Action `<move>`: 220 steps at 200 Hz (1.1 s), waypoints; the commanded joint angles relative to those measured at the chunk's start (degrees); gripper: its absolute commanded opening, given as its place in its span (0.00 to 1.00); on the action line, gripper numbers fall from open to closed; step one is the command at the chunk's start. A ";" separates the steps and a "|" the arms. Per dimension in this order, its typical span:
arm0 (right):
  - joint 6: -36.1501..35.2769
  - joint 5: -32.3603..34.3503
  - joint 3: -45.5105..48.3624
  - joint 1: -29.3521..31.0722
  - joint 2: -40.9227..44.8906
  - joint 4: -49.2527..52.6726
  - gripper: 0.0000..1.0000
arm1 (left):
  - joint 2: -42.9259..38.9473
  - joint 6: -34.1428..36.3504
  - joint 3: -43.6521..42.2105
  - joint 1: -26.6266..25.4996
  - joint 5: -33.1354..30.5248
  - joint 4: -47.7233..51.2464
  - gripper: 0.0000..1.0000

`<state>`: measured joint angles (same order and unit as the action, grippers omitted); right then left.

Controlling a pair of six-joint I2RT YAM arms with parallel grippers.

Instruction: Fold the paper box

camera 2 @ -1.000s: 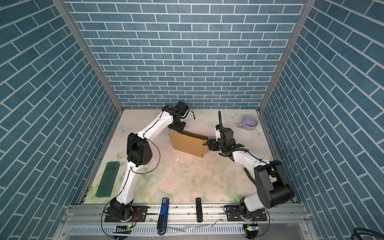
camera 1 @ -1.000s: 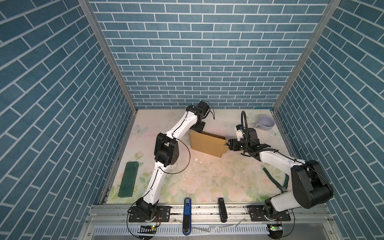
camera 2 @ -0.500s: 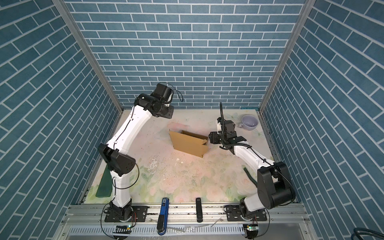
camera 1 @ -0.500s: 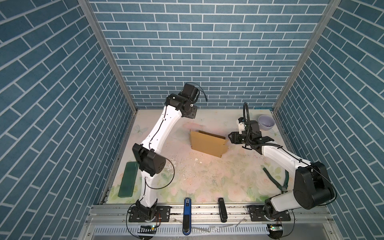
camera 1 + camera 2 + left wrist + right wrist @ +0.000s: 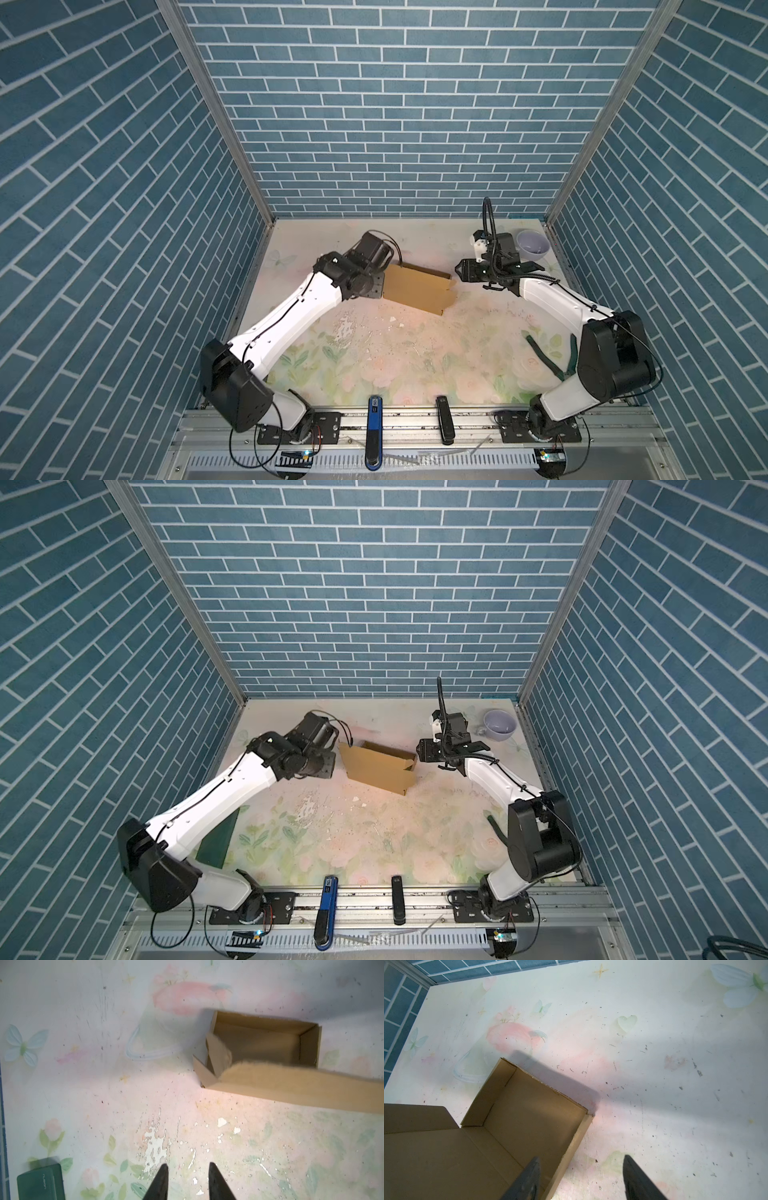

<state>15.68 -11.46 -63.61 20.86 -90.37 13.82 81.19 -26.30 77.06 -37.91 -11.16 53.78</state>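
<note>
The paper box (image 5: 415, 289) (image 5: 380, 771) is brown cardboard and stands mid-table, back of centre, as an open tray with a large front panel raised. Its inside shows in the left wrist view (image 5: 259, 1043) and the right wrist view (image 5: 529, 1118). My left gripper (image 5: 187, 1164) (image 5: 322, 766) hovers left of the box, open a little, with only bare table between its fingers. At the box's right end my right gripper (image 5: 581, 1158) (image 5: 457, 270) is open. One finger (image 5: 532, 1172) hangs over the box's inside, the other over the table, with the end wall running between them.
A lilac cup (image 5: 533, 244) stands at the back right corner. A dark green case (image 5: 216, 837) (image 5: 41, 1180) lies front left, partly under my left arm. A green strap (image 5: 544, 353) lies by the right arm's base. Blue-tiled walls close three sides.
My left arm lifted off the box's back edge, swung up, then came down to the box's left with its jaws narrowing. My right gripper drew slightly back from the box's right end.
</note>
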 commanded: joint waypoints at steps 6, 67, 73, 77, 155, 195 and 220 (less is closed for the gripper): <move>-3.99 -4.68 -4.53 -0.29 -2.81 2.97 0.61 | -4.21 -7.99 -5.90 -2.23 -2.05 -3.88 0.32; -7.18 -12.08 -5.03 -0.30 -5.43 3.18 0.50 | -1.08 -12.50 -13.79 -3.50 -0.73 -11.01 0.25; -7.52 -12.78 -5.03 -0.31 -5.61 3.38 0.49 | 0.07 -12.50 -13.57 -3.49 -0.69 -11.82 0.25; -7.73 -13.27 -4.96 -0.30 -5.63 3.49 0.48 | 0.80 -12.47 -13.32 -3.50 -0.61 -12.48 0.25; -10.31 -23.05 -3.31 0.13 -3.07 6.28 0.41 | 16.67 -7.97 -1.56 -2.20 2.48 -18.81 0.24; -10.63 -24.88 -2.37 0.78 -0.90 8.21 0.40 | 20.27 -6.12 1.99 0.04 3.97 -20.61 0.24; -10.17 -25.45 -2.45 2.47 -0.07 8.36 0.39 | 21.44 -4.82 2.96 1.98 4.88 -21.40 0.24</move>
<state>8.05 -34.59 -66.13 21.74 -92.75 20.47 101.25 -33.36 78.46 -37.93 -7.33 33.36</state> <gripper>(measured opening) 0.396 0.236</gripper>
